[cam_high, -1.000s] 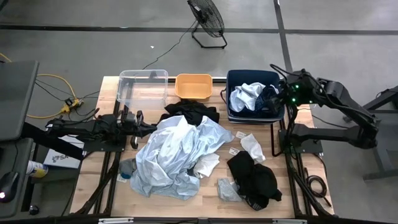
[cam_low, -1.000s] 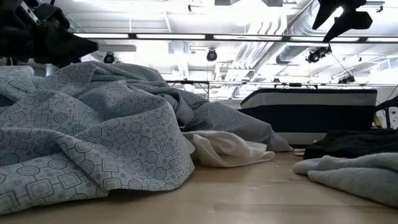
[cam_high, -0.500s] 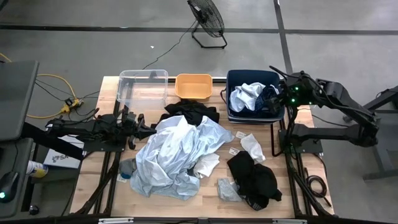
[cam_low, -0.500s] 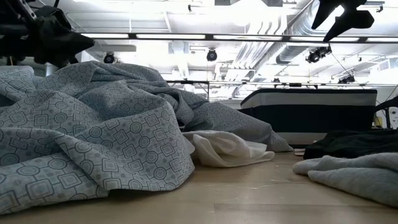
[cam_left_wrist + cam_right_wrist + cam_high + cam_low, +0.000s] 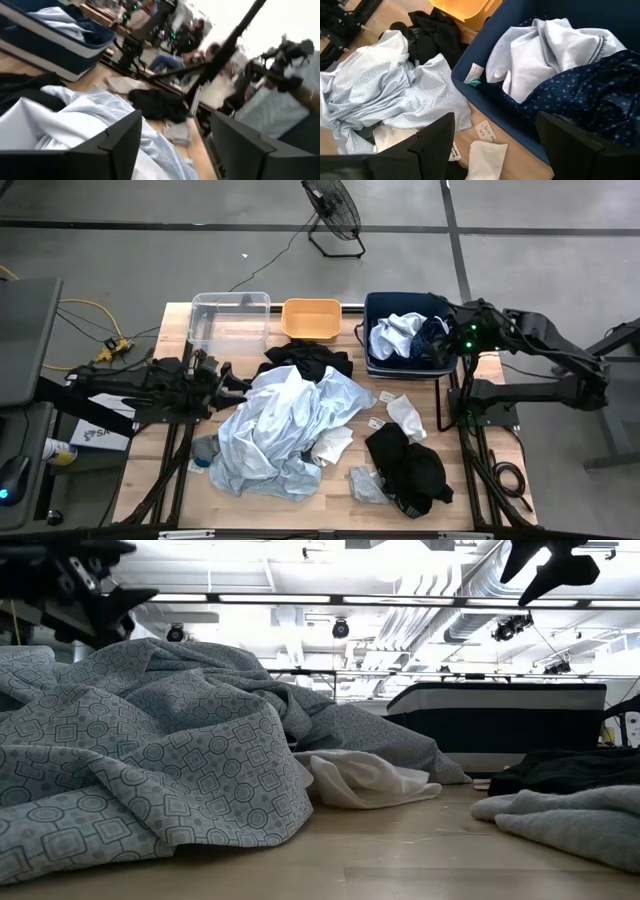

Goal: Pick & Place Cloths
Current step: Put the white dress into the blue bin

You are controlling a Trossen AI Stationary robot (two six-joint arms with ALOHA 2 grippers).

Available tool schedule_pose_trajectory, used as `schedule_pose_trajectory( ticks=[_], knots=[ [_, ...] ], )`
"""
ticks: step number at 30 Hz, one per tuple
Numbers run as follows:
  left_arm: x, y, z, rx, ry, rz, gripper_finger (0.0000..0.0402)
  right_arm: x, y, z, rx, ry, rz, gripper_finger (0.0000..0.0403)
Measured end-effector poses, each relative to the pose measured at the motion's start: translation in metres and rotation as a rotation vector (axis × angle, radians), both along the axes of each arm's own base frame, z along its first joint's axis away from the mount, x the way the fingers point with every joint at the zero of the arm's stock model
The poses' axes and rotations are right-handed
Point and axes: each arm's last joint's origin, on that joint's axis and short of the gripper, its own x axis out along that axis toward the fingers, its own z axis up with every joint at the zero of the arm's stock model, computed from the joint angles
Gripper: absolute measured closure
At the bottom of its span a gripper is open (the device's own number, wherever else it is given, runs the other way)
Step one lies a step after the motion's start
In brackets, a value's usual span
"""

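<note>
A large pale blue cloth (image 5: 285,425) lies heaped mid-table, with a black cloth (image 5: 305,360) behind it and a white piece (image 5: 330,448) at its near right. Another black cloth (image 5: 405,465), a white piece (image 5: 405,415) and a grey piece (image 5: 365,485) lie on the right. My left gripper (image 5: 238,383) hovers open at the pale blue cloth's left edge, pointing level over it (image 5: 175,117), with nothing between its fingers. My right gripper (image 5: 440,340) hangs open above the navy bin (image 5: 385,302), which holds white and navy cloths (image 5: 545,55).
A clear bin (image 5: 230,320) and an orange bin (image 5: 311,318) stand along the far edge, left of the navy bin. Small paper tags (image 5: 385,396) lie on the wood near the white piece. Bare wood shows at the table's near left and near right corners.
My left gripper has risen a little beside the pale blue cloth's left edge and has opened. The cloth heap lies as before.
</note>
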Motion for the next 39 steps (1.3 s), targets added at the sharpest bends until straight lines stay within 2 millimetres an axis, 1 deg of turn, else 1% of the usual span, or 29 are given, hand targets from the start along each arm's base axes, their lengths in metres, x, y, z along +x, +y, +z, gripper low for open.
schedule_pose_trajectory(
  ticks=[2,5,7,11,14,19,23,29,33,39],
  knots=[
    [0.005,-0.001,0.012,0.055,0.039,-0.016,0.0166,0.001,0.001,0.000,0.000,0.000,0.009,0.0131],
    [0.019,-0.002,0.025,0.160,0.158,-0.038,0.0166,0.002,0.002,0.000,0.001,0.002,0.021,0.0131],
    [0.029,-0.003,0.030,0.241,0.267,-0.057,0.0166,0.002,0.003,0.000,0.005,0.001,0.025,0.0131],
    [0.052,-0.004,0.033,0.376,0.487,-0.116,0.0165,0.003,0.004,0.000,0.004,0.002,0.037,0.0131],
    [0.068,-0.006,0.036,0.435,0.577,-0.184,0.0165,0.003,0.005,0.000,-0.001,0.004,0.050,0.0131],
    [0.093,-0.010,0.041,0.518,0.603,-0.326,0.0165,0.004,0.007,0.000,-0.008,0.007,0.071,0.0131],
    [0.107,-0.012,0.035,0.596,0.619,-0.399,0.0165,0.004,0.008,0.000,-0.013,0.010,0.089,0.0131],
    [0.122,-0.013,0.018,0.649,0.679,-0.449,0.0162,0.004,0.010,0.000,-0.023,0.015,0.116,0.0131],
    [0.130,-0.014,0.012,0.651,0.687,-0.455,0.0154,0.005,0.011,0.000,-0.025,0.015,0.126,0.0131],
    [0.137,-0.026,0.006,0.735,0.649,-0.500,0.0150,0.005,0.011,0.000,-0.034,0.020,0.144,0.0131]
  ],
)
